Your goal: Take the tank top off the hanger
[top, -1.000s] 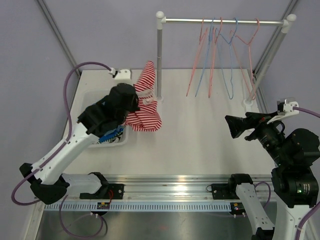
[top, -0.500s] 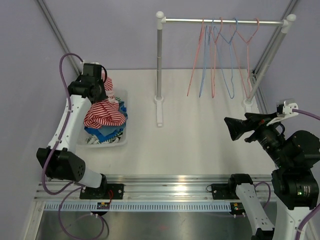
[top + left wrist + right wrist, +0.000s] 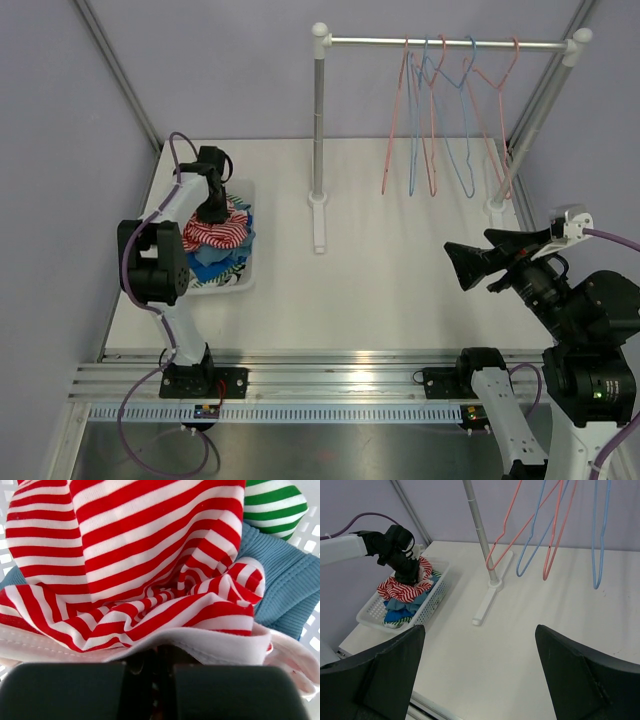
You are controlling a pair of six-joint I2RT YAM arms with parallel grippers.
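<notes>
"Where's the top (image 3: 216,233)?"

"In the basket (image 3: 216,288) at ten o'clock on the table (image 3: 380,270), red and white stripes heaped over blue clothes (image 3: 209,259). It is off the hangers (image 3: 450,130), which dangle bare from the rail (image 3: 445,42) at one o'clock."

"And the left arm (image 3: 152,262)?"

"Folded tight: up from its base, elbow high at nine o'clock, forearm out toward twelve, wrist bent straight down. The left gripper (image 3: 212,212) is clamped on the striped cloth, with the white hem bunched between its fingers (image 3: 75,690)."

"The other one?"

"The right arm (image 3: 590,320) stands at four o'clock, wrist level, pointing toward nine. The right gripper (image 3: 465,262) gapes as wide as it goes, holding nothing."
</notes>
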